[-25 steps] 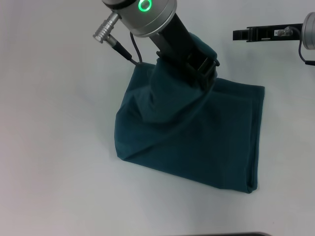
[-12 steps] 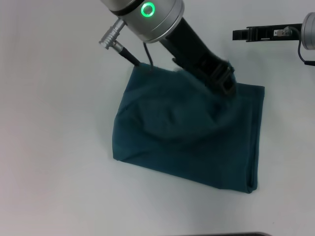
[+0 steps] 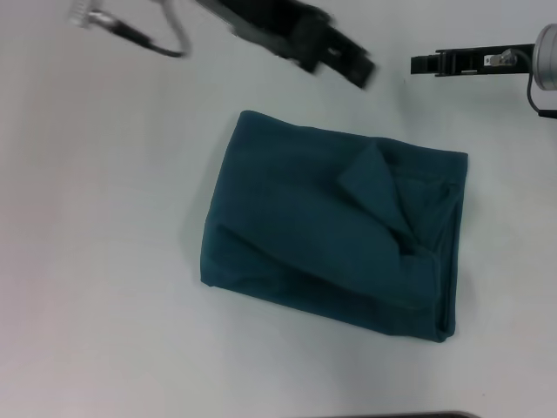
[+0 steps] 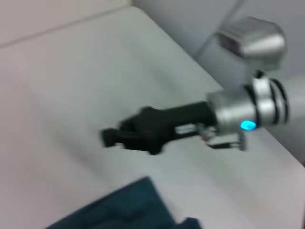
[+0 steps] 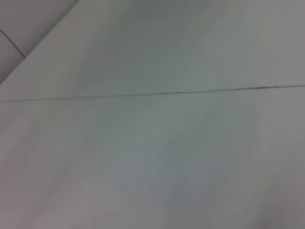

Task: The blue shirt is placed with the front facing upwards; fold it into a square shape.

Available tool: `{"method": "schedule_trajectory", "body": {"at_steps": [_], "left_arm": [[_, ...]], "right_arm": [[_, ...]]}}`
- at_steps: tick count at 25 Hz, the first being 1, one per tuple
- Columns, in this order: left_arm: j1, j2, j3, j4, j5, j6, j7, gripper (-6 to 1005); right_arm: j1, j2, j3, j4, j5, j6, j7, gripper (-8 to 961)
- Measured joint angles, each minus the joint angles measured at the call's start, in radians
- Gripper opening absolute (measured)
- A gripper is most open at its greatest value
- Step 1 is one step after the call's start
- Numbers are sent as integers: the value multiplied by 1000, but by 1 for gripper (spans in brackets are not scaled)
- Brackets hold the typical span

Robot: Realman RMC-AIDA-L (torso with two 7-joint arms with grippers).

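Note:
The blue shirt (image 3: 331, 235) lies folded into a rough rectangle on the white table (image 3: 104, 261), with one loose triangular flap turned up near its right side. No lettering shows. A corner of the shirt (image 4: 128, 210) also appears in the left wrist view. My left gripper (image 3: 352, 65) hovers beyond the shirt's far edge, open and empty, clear of the cloth. My right gripper (image 3: 418, 62) stays parked at the far right, off the shirt; the left wrist view shows the right gripper (image 4: 108, 137) too.
A grey cable and connector (image 3: 122, 30) hang from the left arm at the far left. The right wrist view shows only bare table surface (image 5: 152, 157) with a thin seam (image 5: 167, 93).
My left gripper has let go of the shirt and pulled back toward the far side. The cloth it held up has dropped flat, leaving a small flap.

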Motion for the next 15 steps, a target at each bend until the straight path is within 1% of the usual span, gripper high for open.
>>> {"method": "schedule_trajectory", "body": {"at_steps": [3,4,5,7,8,9,10,12,15], "left_arm": [[63,39,-49,-15,0,22,-3,614],[85,47,-76,-20,-2,34,-5,648],[110,52,-111,-22,-3,47,-5,683],[153,56,-199,-28,-3,66,-5,751],[174,59,-251,-28,-4,75,-3,815],[188,61,-281,-27,-5,80,-2,879],[211,66,-330,-23,-8,88,4,878],[244,70,-386,-15,-12,95,26,877],[289,73,-443,-1,-33,103,73,874]], "right_arm": [[0,-6,-3,0,0,-33,5,55],[0,-8,0,0,0,-54,7,57],[0,-10,5,-1,0,-79,7,58],[1,-16,17,-6,0,-149,15,61],[3,-19,28,-9,0,-195,21,62],[7,-22,39,-11,0,-240,26,63],[11,-26,51,-12,0,-301,31,64],[22,-34,71,-12,0,-410,36,67],[46,-44,88,-13,-2,-608,49,195]]}}
